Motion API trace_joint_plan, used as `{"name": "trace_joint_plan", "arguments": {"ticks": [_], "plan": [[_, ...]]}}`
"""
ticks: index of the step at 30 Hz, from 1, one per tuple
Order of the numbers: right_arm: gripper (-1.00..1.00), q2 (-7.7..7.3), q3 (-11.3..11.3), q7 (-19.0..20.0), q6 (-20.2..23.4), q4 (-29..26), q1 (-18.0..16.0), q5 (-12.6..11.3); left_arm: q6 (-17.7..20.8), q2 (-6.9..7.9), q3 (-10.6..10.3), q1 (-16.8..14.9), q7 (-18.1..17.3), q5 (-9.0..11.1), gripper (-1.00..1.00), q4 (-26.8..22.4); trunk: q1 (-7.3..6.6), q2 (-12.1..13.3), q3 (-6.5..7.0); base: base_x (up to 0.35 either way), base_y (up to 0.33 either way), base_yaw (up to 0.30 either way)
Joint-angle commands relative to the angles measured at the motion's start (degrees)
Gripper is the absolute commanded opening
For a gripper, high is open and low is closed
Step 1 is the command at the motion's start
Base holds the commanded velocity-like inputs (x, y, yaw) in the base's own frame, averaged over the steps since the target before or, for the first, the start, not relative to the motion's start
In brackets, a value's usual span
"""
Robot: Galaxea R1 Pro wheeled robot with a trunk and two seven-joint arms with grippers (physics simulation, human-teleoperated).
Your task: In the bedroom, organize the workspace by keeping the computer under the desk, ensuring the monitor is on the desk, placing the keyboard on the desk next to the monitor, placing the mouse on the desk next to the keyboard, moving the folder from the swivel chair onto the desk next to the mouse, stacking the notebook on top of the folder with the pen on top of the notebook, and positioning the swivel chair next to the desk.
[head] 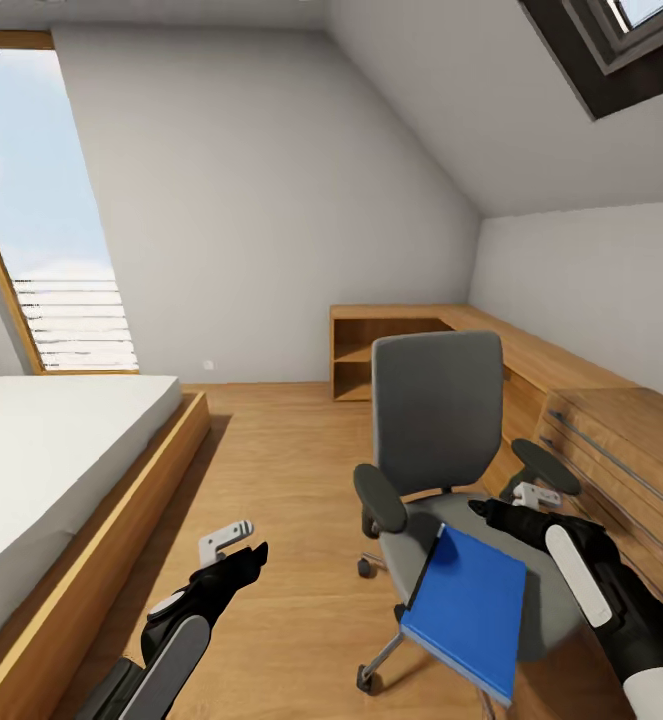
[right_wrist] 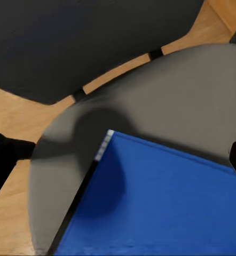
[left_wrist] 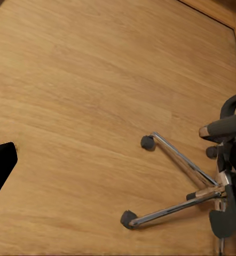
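Nearest the robot, the blue folder [head: 468, 612] lay flat on the grey seat of the swivel chair [head: 437, 400], one corner jutting over the seat's front edge. The right gripper [head: 493, 512] hung just above the seat near the folder's far corner, beside the right armrest; I could not tell how its jaws stood, since only dark slivers of the fingers [right_wrist: 3, 154] showed in the right wrist view. The left gripper [head: 254, 555] hovered over bare wooden floor [head: 281, 470] well left of the chair, and its jaws I could not judge either. Its wrist camera looked down on the chair's chrome legs and castors [left_wrist: 147, 142].

The folder step seemed to be in hand: lifting it off the seat. That would call for getting a finger under the overhanging edge and pinching the cover.

Further off ran the low wooden desk [head: 531, 350] along the right wall, and the bed [head: 51, 450] lay to the left.
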Motion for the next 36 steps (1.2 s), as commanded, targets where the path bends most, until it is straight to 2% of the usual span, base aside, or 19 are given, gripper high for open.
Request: {"name": "trace_joint_plan", "arguments": {"ticks": [1,9,23,36], "plan": [[1.0,0.0,-0.1,-0.4,0.2,-0.1,0.0,-0.6,0.1,0.05,-0.1,-0.1,0.5,0.4,1.0,-0.1,-0.04,0.0,-0.05,-0.325,0.118,-0.049],[1.0,0.01,-0.3,-0.4,0.3,-0.1,0.1,-0.6,0.1,0.05,-0.1,-0.1,0.4,0.4,1.0,-0.1,-0.04,0.0,-0.04,-0.302,0.167,-0.014],[1.0,0.08,-0.3,-0.4,0.3,-0.1,0.1,-0.6,0.1,0.05,-0.2,-0.1,0.4,0.5,1.0,-0.1,-0.04,0.0,-0.04,-0.009,0.011,-0.082],[1.0,0.09,-0.3,-0.4,0.3,-0.1,0.1,-0.6,0.0,0.05,-0.2,-0.1,0.4,0.4,1.0,-0.1,-0.04,0.0,-0.04,0.093,0.283,-0.231]]}}
